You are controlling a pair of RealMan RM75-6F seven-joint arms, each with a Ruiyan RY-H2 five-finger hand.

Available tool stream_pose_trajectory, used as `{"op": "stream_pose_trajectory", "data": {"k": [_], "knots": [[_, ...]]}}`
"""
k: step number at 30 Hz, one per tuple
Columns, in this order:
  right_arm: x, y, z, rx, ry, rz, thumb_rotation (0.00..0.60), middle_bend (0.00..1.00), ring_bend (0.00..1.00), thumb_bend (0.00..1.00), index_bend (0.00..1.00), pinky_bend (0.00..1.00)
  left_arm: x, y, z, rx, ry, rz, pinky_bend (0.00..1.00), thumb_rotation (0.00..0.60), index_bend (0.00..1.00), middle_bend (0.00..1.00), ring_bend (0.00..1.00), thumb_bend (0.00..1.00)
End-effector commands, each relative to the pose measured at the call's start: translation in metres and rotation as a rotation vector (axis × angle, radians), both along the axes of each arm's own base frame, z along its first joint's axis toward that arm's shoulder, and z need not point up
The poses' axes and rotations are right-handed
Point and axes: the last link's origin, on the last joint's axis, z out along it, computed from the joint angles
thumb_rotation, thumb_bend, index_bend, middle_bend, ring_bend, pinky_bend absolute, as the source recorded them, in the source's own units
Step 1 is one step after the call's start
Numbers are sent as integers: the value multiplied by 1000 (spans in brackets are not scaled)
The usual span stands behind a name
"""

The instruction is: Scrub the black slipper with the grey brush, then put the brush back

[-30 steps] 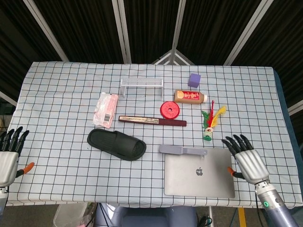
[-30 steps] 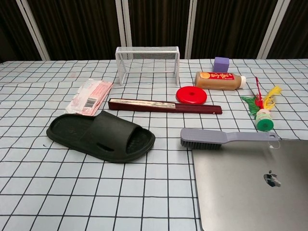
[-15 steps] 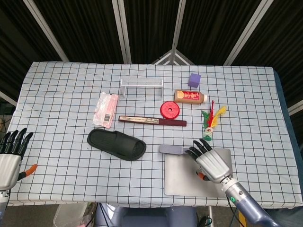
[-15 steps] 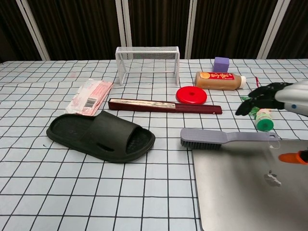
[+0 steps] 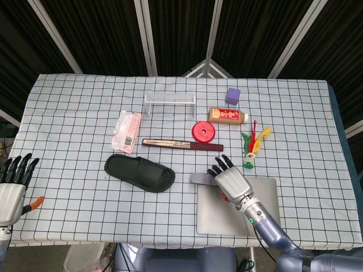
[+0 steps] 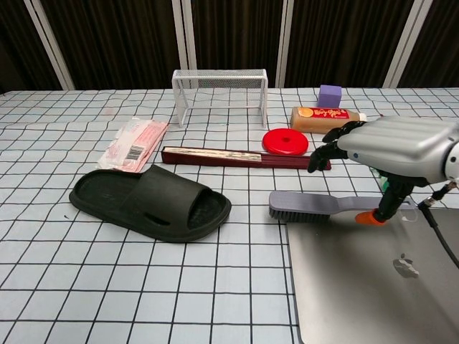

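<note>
The grey brush point(image 6: 326, 205) lies partly on the laptop, bristles down, its handle running rightward along the far edge of the silver laptop point(image 6: 373, 287). It has not moved over the last second. The black slipper point(image 6: 150, 203) lies to its left, well apart, also unmoved and untouched.

The change is in the right hand point(image 6: 391, 150). One second ago it rested off the laptop's right edge; half a second ago it was over the laptop; it now hovers above the brush handle, fingers spread and extended toward the far side of the table. In the chest view its thumb point(image 6: 391, 197) hangs down to the handle. Whether it touches cannot be told. The hand holds nothing and the fingers have not closed.

The left hand point(image 5: 12, 187) stays at the near left table edge, fingers extended and apart, empty.

Judgement: the task is at the reach-to-grasp step. No scrubbing has begun. The next move likely calls for lowering the palm and closing the fingers round the handle.

Further out lie a dark red folded fan point(image 6: 244, 157), a red disc point(image 6: 285, 141), a brown bottle point(image 6: 326, 119) and a feathered shuttlecock point(image 5: 250, 148).
</note>
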Motion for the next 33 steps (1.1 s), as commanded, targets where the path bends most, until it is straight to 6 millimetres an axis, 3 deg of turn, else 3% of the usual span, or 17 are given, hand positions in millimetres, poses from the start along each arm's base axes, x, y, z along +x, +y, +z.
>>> {"op": "stream_pose_trajectory", "data": {"k": [1,10,33], "knots": [[2,-5,-5,-4,2,-6,600,264,77,288,256,0,0,0,0,0,1,2,0,600,0,0,0,68],[6,-16,-19,9,10,-25,600,287,102,287,284,20,0,2,0,6,16,0,0,600,0,0,0,68],[24,-20,-49,7,52,13,600,329,135,308,330,87,-3,1,3,20,22,-2,0,600,0,0,0,69]]}}
